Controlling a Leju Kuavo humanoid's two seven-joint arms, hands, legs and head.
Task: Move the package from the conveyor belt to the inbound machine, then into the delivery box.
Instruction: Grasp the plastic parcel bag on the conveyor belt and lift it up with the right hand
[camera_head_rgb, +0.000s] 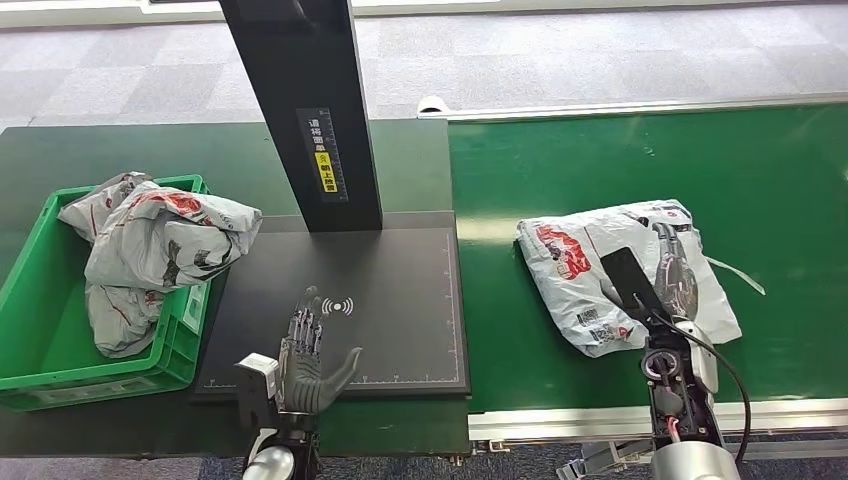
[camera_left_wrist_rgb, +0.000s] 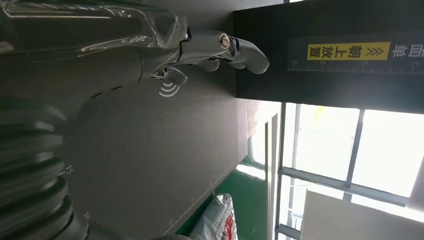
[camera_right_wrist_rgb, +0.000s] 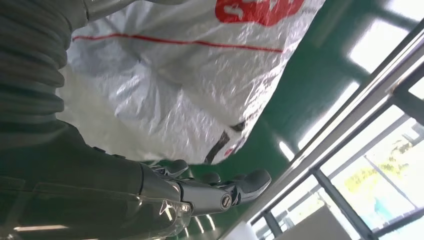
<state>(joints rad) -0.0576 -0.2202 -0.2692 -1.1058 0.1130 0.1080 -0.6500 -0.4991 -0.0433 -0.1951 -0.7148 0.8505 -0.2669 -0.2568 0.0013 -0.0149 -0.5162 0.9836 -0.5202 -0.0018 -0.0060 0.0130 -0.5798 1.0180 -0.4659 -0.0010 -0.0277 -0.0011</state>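
Left hand (camera_head_rgb: 305, 355) over black scanner plate (camera_head_rgb: 400, 300)

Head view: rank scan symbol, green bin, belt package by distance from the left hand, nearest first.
From the left hand:
1. Scan symbol, just ahead on the black pad.
2. Green bin, to its left.
3. Belt package, far right, under the right hand.

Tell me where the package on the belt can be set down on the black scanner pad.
The scanner pad is bare between the black post and its right edge beside the conveyor belt. The left hand hovers over its near-left part. The green bin is crowded with grey packages. The right hand is at the package.
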